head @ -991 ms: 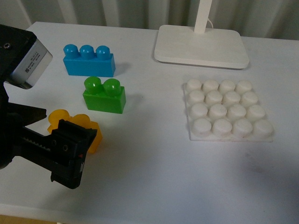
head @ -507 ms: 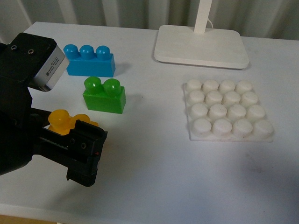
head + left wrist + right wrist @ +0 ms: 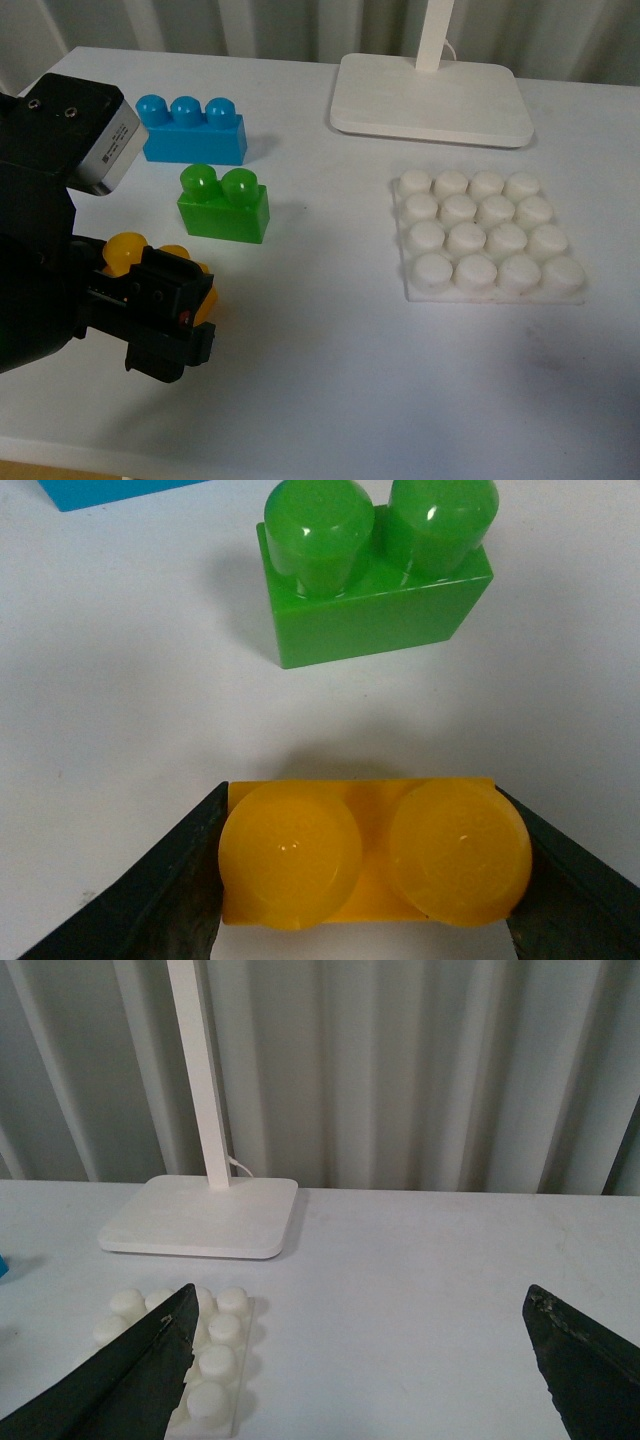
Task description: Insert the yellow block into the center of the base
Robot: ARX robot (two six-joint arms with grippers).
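Note:
My left gripper (image 3: pixel 150 285) is shut on the yellow block (image 3: pixel 128 252) at the table's front left; its two fingers press the block's short ends in the left wrist view (image 3: pixel 372 855), studs up. The base (image 3: pixel 490 240), a white square plate with a 4x4 grid of studs, lies at the right of the table, bare. Part of it shows in the right wrist view (image 3: pixel 215 1355). My right gripper (image 3: pixel 365 1360) is open and empty above the table beside the base; it is out of the front view.
A green two-stud brick (image 3: pixel 224 204) stands just behind the yellow block, also in the left wrist view (image 3: pixel 372 575). A blue three-stud brick (image 3: pixel 190 130) lies behind it. A white lamp foot (image 3: pixel 432 98) with a post stands at the back.
My left arm has moved forward over the yellow block and the fingers have closed onto its ends. The block stays near the same spot. The other bricks and the base have not moved.

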